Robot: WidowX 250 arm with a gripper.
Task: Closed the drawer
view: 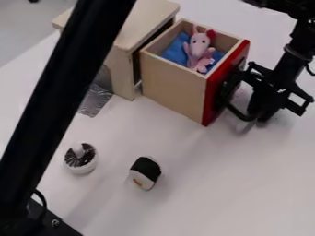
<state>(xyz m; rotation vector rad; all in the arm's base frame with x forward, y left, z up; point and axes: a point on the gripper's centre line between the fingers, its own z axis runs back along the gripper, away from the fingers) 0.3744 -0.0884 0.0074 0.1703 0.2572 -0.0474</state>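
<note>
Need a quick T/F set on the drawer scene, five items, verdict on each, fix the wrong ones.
1. The pink plush toy is in the drawer. True.
2. The drawer is fully shut. False: it stands open, pulled out from the cabinet.
3. The gripper is at the drawer's front side. True.
4. The drawer's front panel is blue. False: it is red; the blue material is inside the drawer.
5. The sushi-like toy is in the drawer with the plush. False: it is on the table.
</note>
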